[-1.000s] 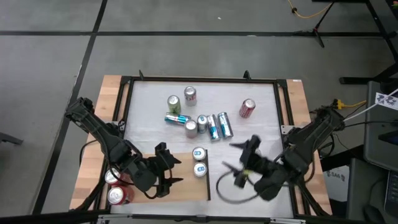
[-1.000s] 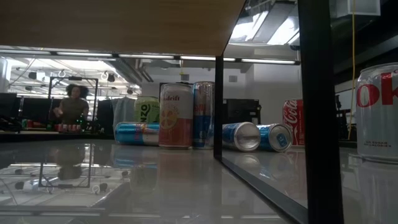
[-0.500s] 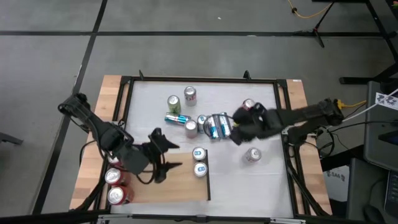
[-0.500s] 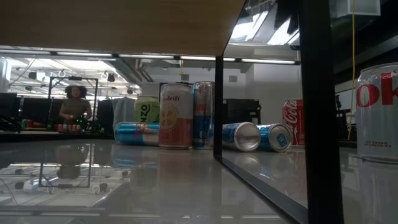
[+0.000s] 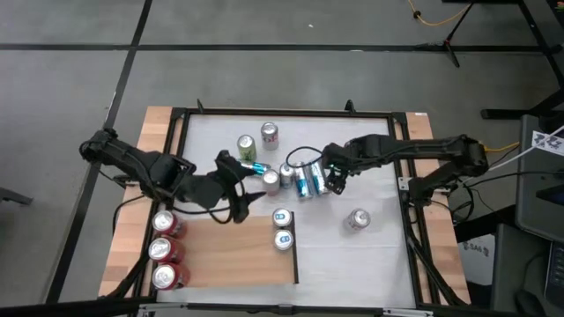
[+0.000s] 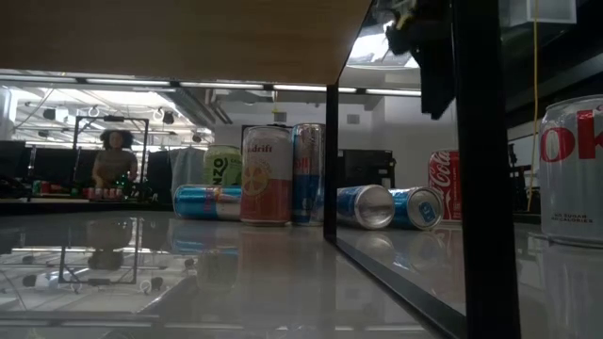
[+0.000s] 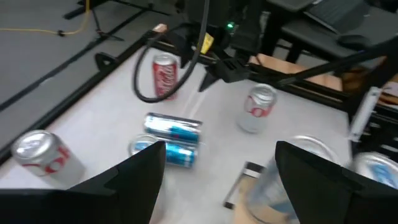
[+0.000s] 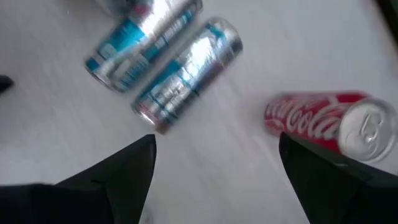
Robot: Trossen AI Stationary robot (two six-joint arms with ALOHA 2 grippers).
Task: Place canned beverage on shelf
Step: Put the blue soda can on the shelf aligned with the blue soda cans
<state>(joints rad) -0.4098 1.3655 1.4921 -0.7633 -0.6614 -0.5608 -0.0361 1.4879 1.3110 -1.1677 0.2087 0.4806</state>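
The shelf point(image 5: 220, 257) is the light-brown panel at the table's near left. Three cans point(image 5: 162, 249) stand along its left side and two point(image 5: 282, 229) by its dark right strip. My left gripper point(image 5: 236, 187) hangs open and empty over the shelf's far edge point(image 7: 217, 180). My right gripper point(image 5: 330, 179) is open, points down and holds nothing. It hovers above two blue-and-silver cans point(image 8: 168, 68) that lie on their sides on the white table. Beside them is a red cola can point(image 8: 323, 121). The low view shows dark parts of an arm point(image 6: 429, 56) high over the lying cans point(image 6: 391, 207).
More cans stand at the table's far middle: a green one point(image 5: 247, 145), a silver one point(image 5: 269, 134) and two by a lying blue can point(image 5: 249, 168). A silver can point(image 5: 357, 220) stands alone near the right. The black frame point(image 5: 401, 158) rims the table. A person point(image 6: 113, 160) is far behind.
My right gripper has swung from the table's near right toward the far middle, tipped downward, and come to hang over the lying blue cans. My left gripper has gone from over the shelf's near part toward the far edge and somewhat up. Both stay open.
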